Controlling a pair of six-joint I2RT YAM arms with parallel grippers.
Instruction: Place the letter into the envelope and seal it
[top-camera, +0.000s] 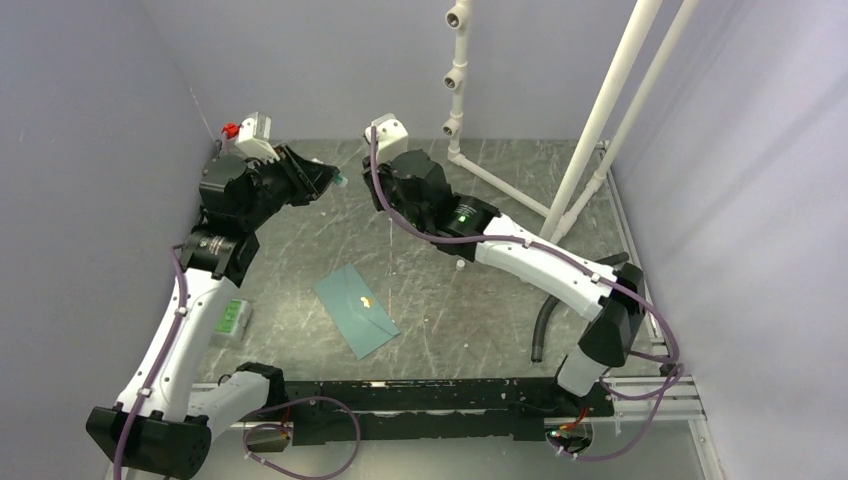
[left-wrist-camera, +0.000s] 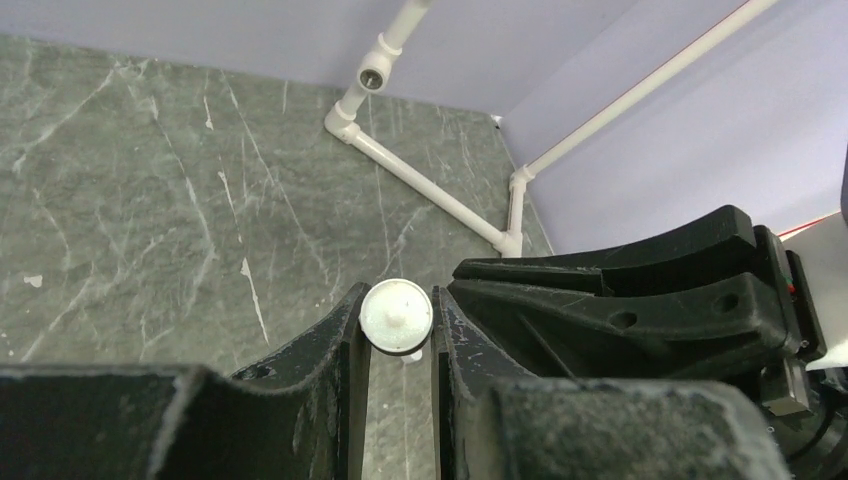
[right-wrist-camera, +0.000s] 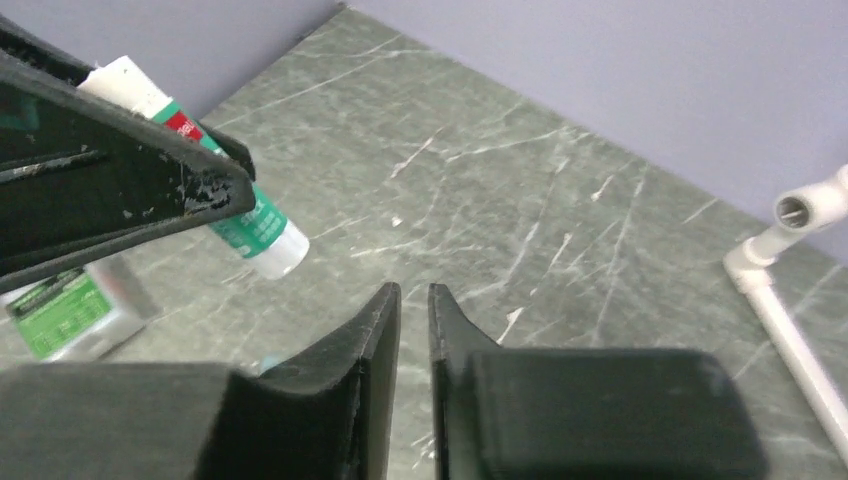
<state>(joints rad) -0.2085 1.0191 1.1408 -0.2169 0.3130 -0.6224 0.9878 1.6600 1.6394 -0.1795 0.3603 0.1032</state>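
Sealing step, by my judgement: my left pincer (left-wrist-camera: 400, 302) is grasping a glue stick (right-wrist-camera: 262, 232) near the worktop's (top-camera: 480, 310) far edge. My right pincer (right-wrist-camera: 412, 292) is hovering beside it, nearly clenched and empty. Envelope (top-camera: 355, 310) is lying flat toward the near edge, well apart from both pincers. Next move is calling for my right pincer to open and close on the glue stick's end.

Left arm (top-camera: 175, 330), lower left of the top view, and right arm (top-camera: 540, 262), centre right: white link shells, black joint housings, purple cable (top-camera: 181, 285) routed along each. Green indicator light (top-camera: 462, 215) lit on the right arm's black joint. Black moulded-plastic left gripper (left-wrist-camera: 400, 325) and right gripper (right-wrist-camera: 413, 295): finger edges scuffed pale. White camera housing (top-camera: 388, 130) on each wrist.
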